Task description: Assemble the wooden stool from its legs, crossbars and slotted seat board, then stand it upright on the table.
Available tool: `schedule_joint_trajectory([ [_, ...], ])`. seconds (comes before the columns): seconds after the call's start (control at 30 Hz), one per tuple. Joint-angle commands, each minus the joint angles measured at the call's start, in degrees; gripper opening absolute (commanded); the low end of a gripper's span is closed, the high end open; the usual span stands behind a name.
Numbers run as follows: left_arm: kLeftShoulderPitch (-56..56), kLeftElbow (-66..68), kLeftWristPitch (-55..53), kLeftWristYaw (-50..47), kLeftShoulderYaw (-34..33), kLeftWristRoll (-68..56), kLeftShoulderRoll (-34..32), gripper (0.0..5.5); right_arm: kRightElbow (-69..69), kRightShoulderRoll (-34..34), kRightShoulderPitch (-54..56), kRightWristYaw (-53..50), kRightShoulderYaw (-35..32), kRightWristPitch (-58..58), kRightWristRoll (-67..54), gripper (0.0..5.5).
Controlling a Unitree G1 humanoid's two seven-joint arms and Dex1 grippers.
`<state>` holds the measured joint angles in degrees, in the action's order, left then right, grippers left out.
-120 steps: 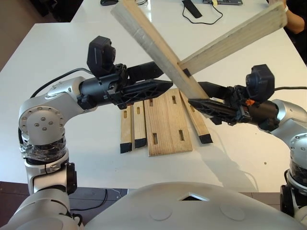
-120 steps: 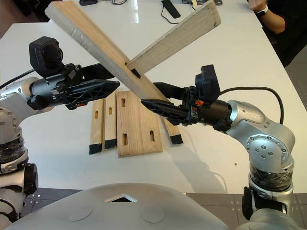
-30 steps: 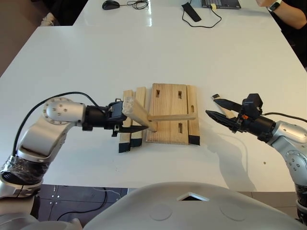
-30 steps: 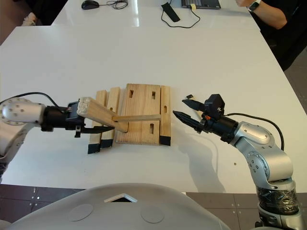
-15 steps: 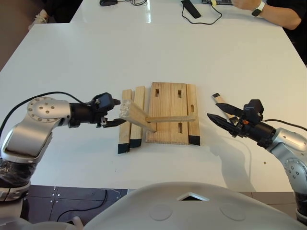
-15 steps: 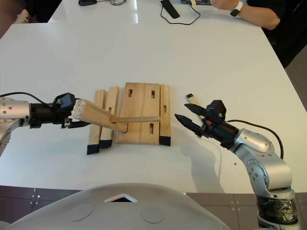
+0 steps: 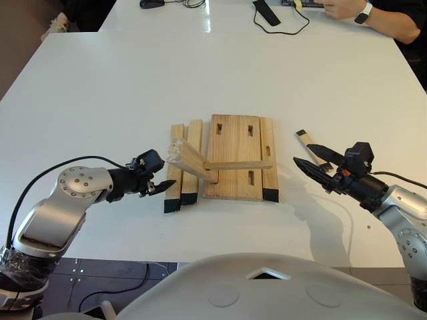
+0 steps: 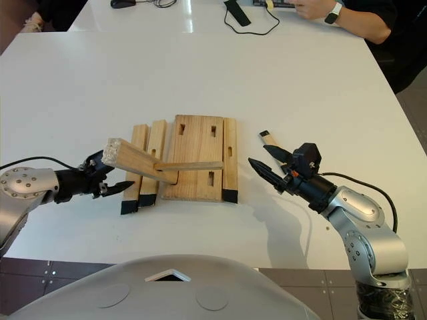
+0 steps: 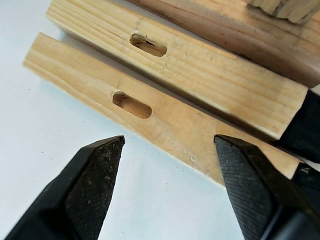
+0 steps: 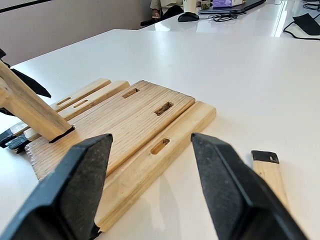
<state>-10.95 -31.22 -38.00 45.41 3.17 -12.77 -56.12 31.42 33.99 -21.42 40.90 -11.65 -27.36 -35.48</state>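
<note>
The stool leg [image 7: 192, 163] and joined crossbar [image 7: 240, 165] seemed light, stiff wood, best gripped mid-leg; the left gripper [image 7: 161, 184] and right gripper [image 7: 301, 153] were partly open, empty.

The short leg piece [image 7: 304, 139] beside the right pincer [image 7: 301, 153] runs under it — its far end is visible. The tilted leg [image 7: 192, 163] and crossbar [image 7: 240, 165] cover part of the seat board [image 7: 233, 147]; their joint is too small to judge.
</note>
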Motion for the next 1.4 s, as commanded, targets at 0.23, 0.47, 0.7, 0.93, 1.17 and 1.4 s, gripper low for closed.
schedule_joint_trajectory([
  [0.23, 0.88, 11.64, 6.54, 1.91, 1.93, 4.87, -1.74, 3.32, -0.60, 0.48, 0.51, 0.23, 0.65, 0.21, 1.37, 2.89],
  [0.47, 14.88, 22.83, 13.44, 9.42, 3.10, 5.19, -2.45, 3.32, -1.35, -0.12, 1.30, -0.20, 1.57, 0.48, 2.34, 2.89],
  [0.7, 19.94, 25.51, 9.57, 12.44, 1.15, 1.82, -0.02, 3.32, -1.34, -0.31, 0.94, -0.36, 2.01, 0.67, 2.80, 2.89],
  [0.93, 13.81, 17.62, 0.23, 9.35, -2.52, -1.61, 1.16, 3.74, -0.52, -0.84, -0.95, -1.03, 2.08, 1.14, 3.59, 2.89],
  [1.17, 9.84, 15.08, -1.27, 4.57, -1.20, 1.33, 1.97, 4.25, -0.15, -1.58, -1.76, -1.82, 2.63, 1.45, 4.12, 2.89],
  [1.4, 7.73, 18.20, 0.58, 3.11, 0.00, 2.23, 4.19, 4.25, -0.76, -1.30, -0.52, -1.21, 2.84, 1.01, 4.33, 2.89],
])
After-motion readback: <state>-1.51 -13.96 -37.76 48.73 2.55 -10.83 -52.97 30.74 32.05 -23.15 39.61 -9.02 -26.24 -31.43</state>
